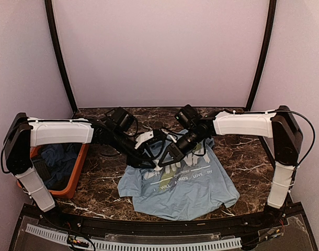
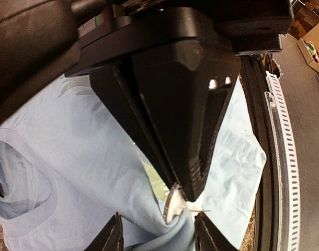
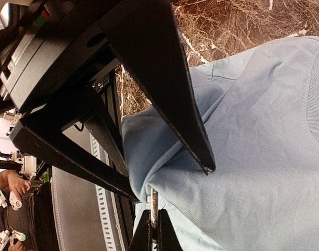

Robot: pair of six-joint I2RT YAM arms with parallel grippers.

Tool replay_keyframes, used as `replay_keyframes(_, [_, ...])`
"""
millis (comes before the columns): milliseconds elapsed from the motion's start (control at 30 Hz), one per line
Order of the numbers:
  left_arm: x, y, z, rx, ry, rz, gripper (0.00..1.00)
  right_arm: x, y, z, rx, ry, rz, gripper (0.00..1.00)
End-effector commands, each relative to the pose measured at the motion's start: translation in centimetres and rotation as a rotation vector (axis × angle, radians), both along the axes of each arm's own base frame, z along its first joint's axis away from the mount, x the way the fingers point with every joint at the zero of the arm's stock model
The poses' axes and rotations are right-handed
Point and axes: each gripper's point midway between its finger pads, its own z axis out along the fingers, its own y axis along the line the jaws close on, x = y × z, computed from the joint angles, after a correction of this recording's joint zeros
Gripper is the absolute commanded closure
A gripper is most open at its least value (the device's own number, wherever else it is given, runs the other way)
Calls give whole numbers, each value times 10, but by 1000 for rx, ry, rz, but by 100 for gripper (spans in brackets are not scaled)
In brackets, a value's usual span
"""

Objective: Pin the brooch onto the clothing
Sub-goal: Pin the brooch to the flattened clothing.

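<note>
Step in hand: pinning into a raised fold of the light blue T-shirt point(image 1: 191, 188), spread on the marble tabletop point(image 1: 248, 157).

Right hand point(image 3: 153, 232): closed, pinching the brooch point(image 3: 153, 206) edge-on at the fingertips, right at the crest of the fold, toward the collar end of the shirt. Thin pin-like line visible in the left wrist view, pointing sideways from a small white piece beside the disc; touching the cloth or not, cannot tell.

Left hand point(image 2: 159, 238): part-closed astride the same fold, cloth between the fingers; merely straddled, not yet held.

Recommended: close the left grip firmly and hold the fold taut, to stop the cloth retreating before the pin. Advance the right hand slowly along the pin's own line, through the upper layer only. Avoid twisting the disc in so slight a grip. Guard against the two sets of fingertips colliding; very little room between them. Release only after confirming a secure seat in the cloth.

Risks: thin knit slipping from the left fingers; pin skating over the surface instead of piercing.
</note>
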Motion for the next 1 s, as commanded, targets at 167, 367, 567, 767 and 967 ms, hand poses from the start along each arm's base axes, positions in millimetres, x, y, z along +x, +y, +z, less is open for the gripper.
replay_keyframes(167, [6,-3,0,6,3,24,54,-11,9,28,64,-31,38,100])
replay_keyframes(367, [6,0,3,9,-17,21,53,-11,7,24,56,-33,38,100])
replay_keyframes(567, [7,9,6,30,-68,31,54,-14,4,30,88,-29,56,100])
replay_keyframes(767, [8,12,10,24,-73,29,54,-15,1,38,118,-28,63,100])
replay_keyframes(967, [10,13,18,-12,-60,33,53,-15,-1,40,132,-24,63,100])
